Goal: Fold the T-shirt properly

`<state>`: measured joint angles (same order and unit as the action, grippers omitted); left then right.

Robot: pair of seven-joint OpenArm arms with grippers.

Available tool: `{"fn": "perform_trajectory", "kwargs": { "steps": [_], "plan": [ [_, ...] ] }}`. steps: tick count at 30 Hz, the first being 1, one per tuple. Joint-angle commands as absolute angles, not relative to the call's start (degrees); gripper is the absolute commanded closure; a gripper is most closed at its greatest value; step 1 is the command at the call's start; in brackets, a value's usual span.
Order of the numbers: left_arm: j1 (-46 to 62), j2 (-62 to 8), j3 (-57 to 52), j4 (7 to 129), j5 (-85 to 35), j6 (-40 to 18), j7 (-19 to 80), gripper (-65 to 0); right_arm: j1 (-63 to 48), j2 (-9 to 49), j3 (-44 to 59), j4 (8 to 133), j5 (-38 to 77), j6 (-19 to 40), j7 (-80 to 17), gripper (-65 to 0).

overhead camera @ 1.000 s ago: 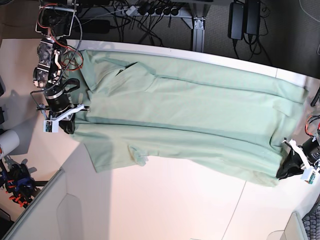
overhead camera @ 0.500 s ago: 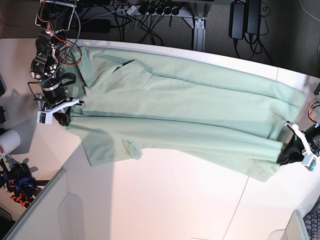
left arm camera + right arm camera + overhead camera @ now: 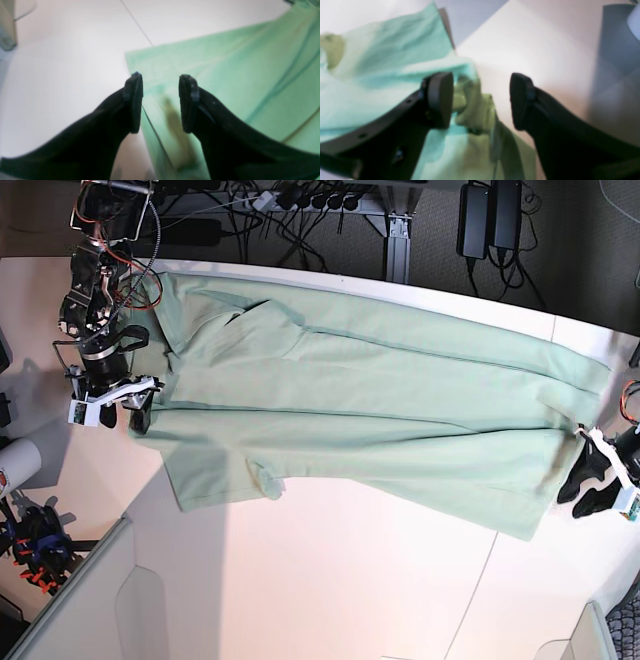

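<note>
Both grippers, left and right, have released the T-shirt, leaving it stretched flat on the table for folding.

Base view: bright, even overhead illumination; the white table is slightly overexposed with a warm cast. A soft grey shadow falls at lower left. Both wrist views are heavily blurred (near fabric and fingers out of focus), with a soft mint-green colour on the T-shirt.

T-shirt flat between both open grippers
</note>
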<state>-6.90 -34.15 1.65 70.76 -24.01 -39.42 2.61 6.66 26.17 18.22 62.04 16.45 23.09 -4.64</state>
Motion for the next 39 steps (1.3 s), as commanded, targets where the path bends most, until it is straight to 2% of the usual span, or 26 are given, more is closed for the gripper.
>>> {"fn": "perform_trajectory", "kwargs": {
  "steps": [1, 7, 11, 18, 21, 25, 28, 39],
  "plan": [
    [-8.58, -34.94, 0.43, 71.68, -25.76, -40.00, 1.15, -27.6, 7.94, 27.44, 19.68, 63.40, 18.44, 22.94, -2.98, -35.8],
    [-11.94, -32.64, 0.03, 71.42, -27.00, -40.00, 4.38, -27.7, 12.53, 27.03, 21.69, 63.42, 20.34, 22.96, -3.36, -35.8],
    [-12.84, -29.47, 0.03, 71.20, -26.98, -40.00, 6.68, -27.7, 18.79, 24.36, 21.61, 61.73, 17.43, 22.96, -6.37, -35.8],
    [-12.84, -28.29, 0.03, 71.18, -26.96, -40.00, 9.54, -27.7, 31.44, 20.91, 21.19, 39.68, 7.97, 22.90, -1.67, -35.8],
    [-12.84, -28.45, 0.03, 71.18, -26.96, -37.58, 10.22, -27.8, 34.37, 20.93, 21.15, 32.34, 4.34, 22.90, -0.40, -35.8],
    [-13.28, -28.40, 0.03, 69.91, -26.92, -31.94, 10.76, -29.5, 34.41, 20.91, 17.98, 30.94, 3.84, 22.94, -0.45, -35.8],
    [-15.64, -28.32, 0.03, 65.08, -26.92, -27.79, 10.28, -29.5, 34.44, 20.91, 14.11, 30.96, 3.84, 22.94, -0.45, -35.8],
    [-27.83, -23.29, 0.10, 41.08, -24.77, -27.90, 8.80, -29.5, 34.39, 19.97, 10.85, 30.96, 3.86, 22.96, -0.97, -35.8]
  ]
}}
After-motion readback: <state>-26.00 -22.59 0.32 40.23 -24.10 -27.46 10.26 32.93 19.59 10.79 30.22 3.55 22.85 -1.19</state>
